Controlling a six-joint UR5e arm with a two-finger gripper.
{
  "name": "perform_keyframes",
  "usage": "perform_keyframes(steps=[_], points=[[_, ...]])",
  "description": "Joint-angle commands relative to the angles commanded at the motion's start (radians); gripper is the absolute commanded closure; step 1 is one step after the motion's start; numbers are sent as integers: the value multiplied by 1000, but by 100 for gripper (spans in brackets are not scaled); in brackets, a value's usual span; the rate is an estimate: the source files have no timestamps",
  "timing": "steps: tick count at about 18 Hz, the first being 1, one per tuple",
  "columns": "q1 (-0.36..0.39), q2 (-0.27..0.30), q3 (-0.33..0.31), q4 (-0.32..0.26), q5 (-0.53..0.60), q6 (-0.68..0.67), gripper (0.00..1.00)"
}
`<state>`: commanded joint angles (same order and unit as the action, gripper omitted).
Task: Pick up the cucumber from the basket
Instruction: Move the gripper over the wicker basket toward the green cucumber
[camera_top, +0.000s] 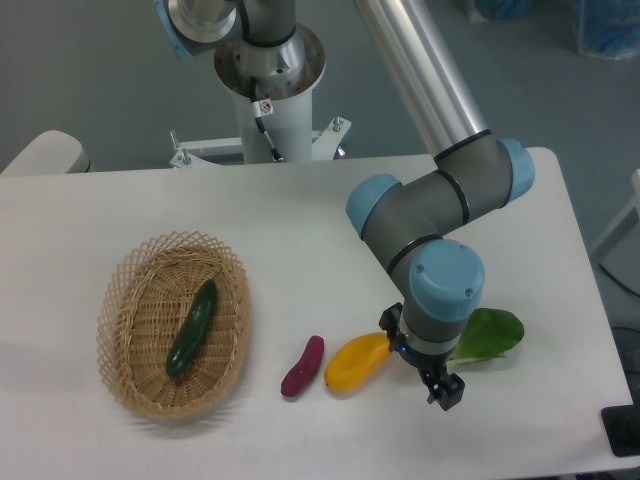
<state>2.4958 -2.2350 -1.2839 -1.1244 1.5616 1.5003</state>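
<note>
The cucumber (192, 328) is slim, dark green and glossy. It lies diagonally inside the oval tan wicker basket (130, 375) at the left of the table. My gripper (443, 388) hangs far to the right of the basket, near the table's front edge, just right of a yellow vegetable. It holds nothing. The dark fingers show below the wrist, and the jaws stand wide open.
A small purple eggplant-like piece (302, 366) and a yellow vegetable (357, 362) lie between the basket and my gripper. A leafy green bok choy (490, 335) lies behind the wrist at the right. The arm's base (270, 70) stands at the table's back edge.
</note>
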Motion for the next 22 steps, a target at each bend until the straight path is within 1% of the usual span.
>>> perform_keyframes(steps=[7,9,12,13,14,15,17,22], points=[[-11,11,-15,0,2,-15,0],[-24,18,-29,0,2,-73,0],[-61,44,-54,-5,2,-175,0],[-74,58,-69,-5,0,-205,0],[-131,152,-206,-2,-20,-282,0],[-150,169,-228,0,-23,-316,0],[-185,192,-251,0,-41,-385,0],[-276,215,-294,2,-54,-497,0]])
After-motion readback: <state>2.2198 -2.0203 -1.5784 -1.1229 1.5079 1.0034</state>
